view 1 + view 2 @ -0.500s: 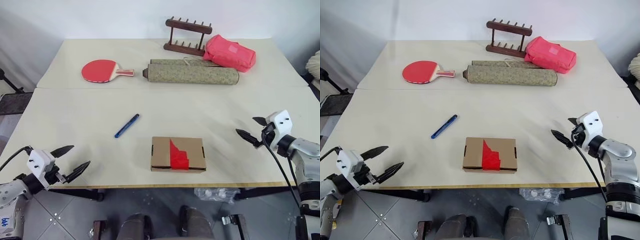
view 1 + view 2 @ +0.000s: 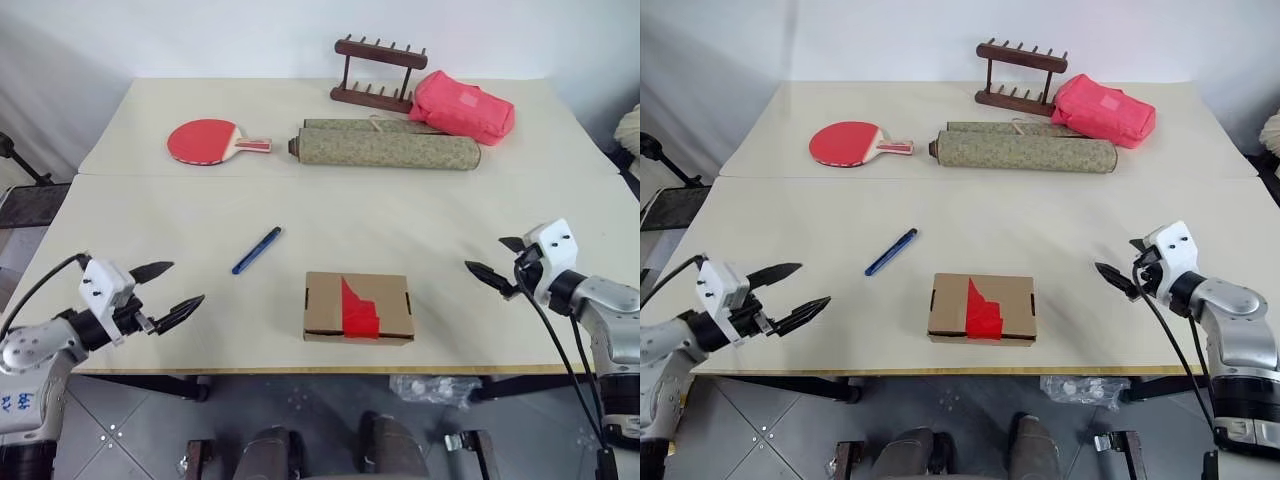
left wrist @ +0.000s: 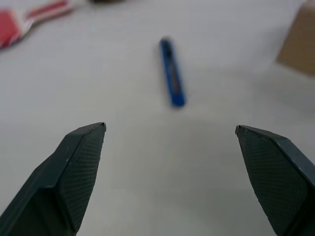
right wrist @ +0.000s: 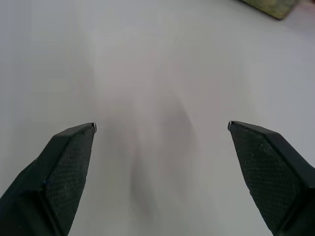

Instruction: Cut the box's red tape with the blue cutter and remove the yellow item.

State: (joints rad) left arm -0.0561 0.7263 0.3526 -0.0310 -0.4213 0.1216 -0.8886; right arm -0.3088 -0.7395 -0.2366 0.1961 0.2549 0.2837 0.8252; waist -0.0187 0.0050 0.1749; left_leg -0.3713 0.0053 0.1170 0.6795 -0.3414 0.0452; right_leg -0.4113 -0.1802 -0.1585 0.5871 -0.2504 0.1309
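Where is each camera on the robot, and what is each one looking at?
Left eye view: on the head, looking forward and down at the table; left gripper and right gripper show, both open.
Right eye view: beside it on the head, same scene: box, red tape.
Left wrist view: on the left wrist, looking along its fingers at the blue cutter.
Right wrist view: on the right wrist, facing bare tabletop between its fingers.
Shared: the cutter shows in the eye views and the left wrist view.

L arm out at the near-left, its black two-fingered left gripper (image 2: pixel 170 291) spread wide, pointing fwd and inward, roughly level. R arm at the near-right, black two-fingered right gripper (image 2: pixel 494 260) also spread wide, pointing inward, tilted slightly down.
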